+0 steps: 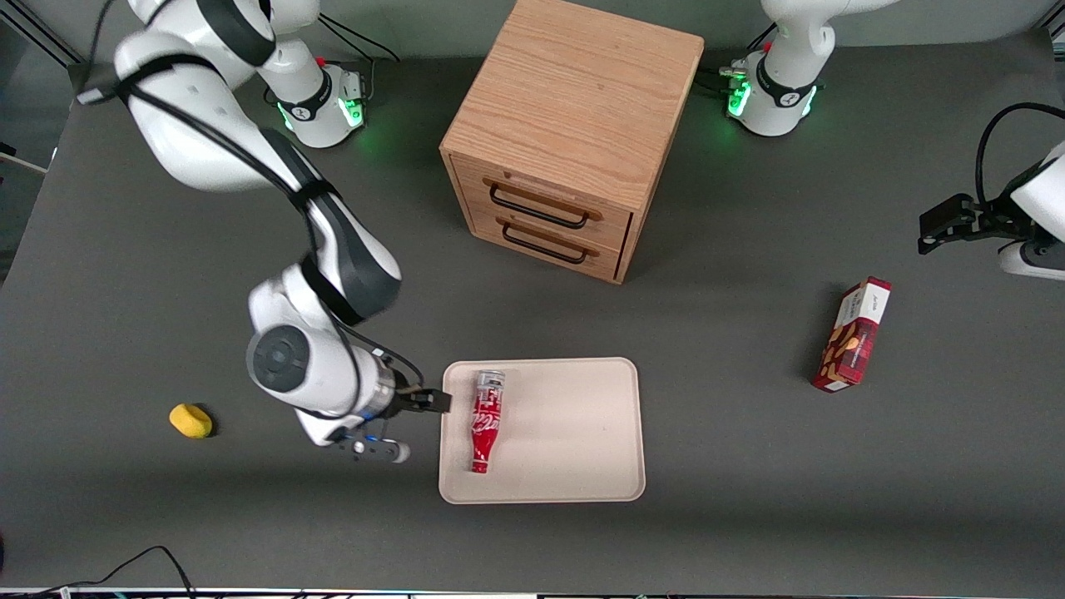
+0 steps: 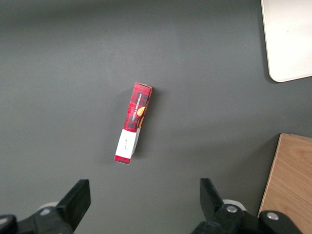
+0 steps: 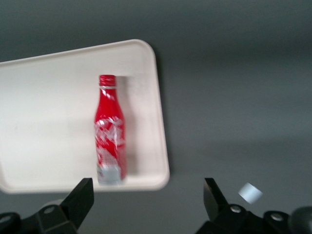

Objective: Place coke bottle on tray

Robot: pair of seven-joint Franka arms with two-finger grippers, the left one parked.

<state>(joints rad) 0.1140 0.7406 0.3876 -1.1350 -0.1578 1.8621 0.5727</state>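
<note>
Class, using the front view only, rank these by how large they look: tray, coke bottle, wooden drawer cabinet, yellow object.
1. wooden drawer cabinet
2. tray
3. coke bottle
4. yellow object
The gripper is open beside the tray.

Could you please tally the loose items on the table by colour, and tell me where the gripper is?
Red: 2, coke bottle lying on the tray, snack box
Cream: 1, tray
Yellow: 1, sponge
White: 1, small piece
Total: 5
The gripper is open beside the tray, holding nothing.

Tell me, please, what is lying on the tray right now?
Only the coke bottle lies on the tray, on its side near the edge closest to the open, empty pincer. What the bottle covers cannot be seen.
</note>
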